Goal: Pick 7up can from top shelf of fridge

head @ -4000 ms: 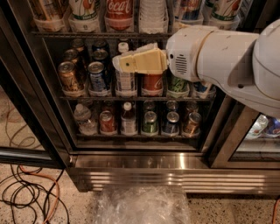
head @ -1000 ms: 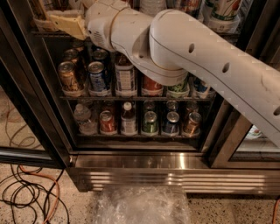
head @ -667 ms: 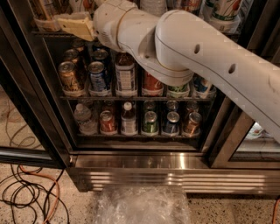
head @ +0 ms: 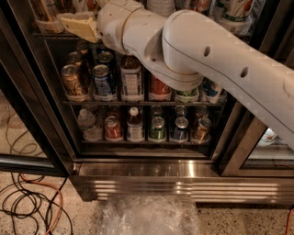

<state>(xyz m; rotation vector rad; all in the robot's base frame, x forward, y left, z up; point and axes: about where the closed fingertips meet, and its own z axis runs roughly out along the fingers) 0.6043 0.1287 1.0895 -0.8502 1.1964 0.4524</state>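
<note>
My tool [head: 79, 25] raised far left, at front rail of top shelf [head: 54, 35] in fridge [head: 151, 170], lined up for reach to 7up can [head: 85, 4] just behind it. Tool wide or narrow: cannot tell. Can stands on shelf, ungrasped, I judge.

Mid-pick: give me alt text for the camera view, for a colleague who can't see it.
The white arm reaches across the fridge from the right, with its gripper at the left end of the top shelf, level with the drinks there. Two lower shelves hold rows of cans and bottles, and cables lie on the floor at lower left.
</note>
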